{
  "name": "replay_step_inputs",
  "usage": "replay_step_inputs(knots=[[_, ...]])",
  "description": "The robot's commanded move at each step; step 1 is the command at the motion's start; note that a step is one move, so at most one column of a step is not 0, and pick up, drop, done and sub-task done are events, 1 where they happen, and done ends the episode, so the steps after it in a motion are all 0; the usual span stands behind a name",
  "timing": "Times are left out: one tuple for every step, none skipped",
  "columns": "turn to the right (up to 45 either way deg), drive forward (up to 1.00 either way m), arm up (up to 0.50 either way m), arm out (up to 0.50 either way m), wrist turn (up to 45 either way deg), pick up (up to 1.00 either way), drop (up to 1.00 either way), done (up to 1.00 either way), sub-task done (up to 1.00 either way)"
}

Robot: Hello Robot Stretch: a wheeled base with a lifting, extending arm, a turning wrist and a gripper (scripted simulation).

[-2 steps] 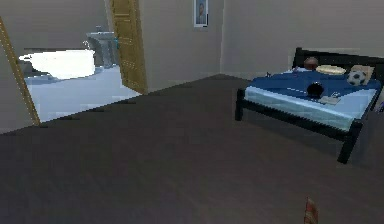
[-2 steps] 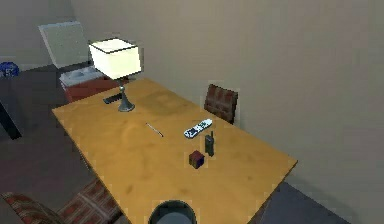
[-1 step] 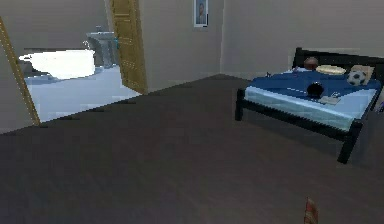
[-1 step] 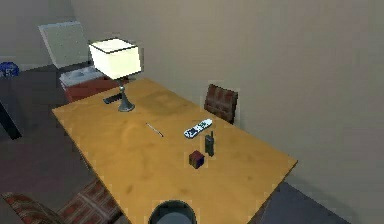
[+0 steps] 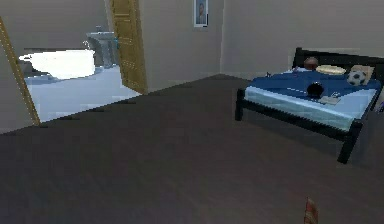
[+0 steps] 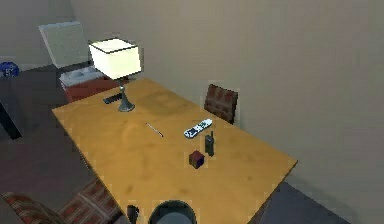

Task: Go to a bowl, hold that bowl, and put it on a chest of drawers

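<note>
Facing a wooden table (image 6: 150,150) on my arm side, a dark round bowl (image 6: 172,212) sitting at its near edge, a lit lamp (image 6: 118,62) standing toward its far left corner, I am failing to tell my arm's pose or my pincer's state.

Tabletop (image 6: 130,150): I see orange-brown wood.
Lampshade (image 6: 115,57): pale yellow-white, upper left.
Bed (image 5: 285,88): blue cover, black frame.
Chair back (image 6: 221,101): reddish-brown, patterned.
Cube (image 6: 196,159): dark red.

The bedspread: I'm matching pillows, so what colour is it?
The bedspread is blue, clearest in the forward view.
</note>
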Motion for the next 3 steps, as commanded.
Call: replay_step_inputs(knots=[[0.0, 0.0, 0.0, 0.0, 39.0, 0.0, 0.0, 0.0, 0.0], [0.0, 0.0, -0.3, 0.0, 0.0, 0.0, 0.0, 0.0, 0.0], [0.0, 0.0, 0.0, 0.0, 0.0, 1.0, 0.0, 0.0, 0.0]])
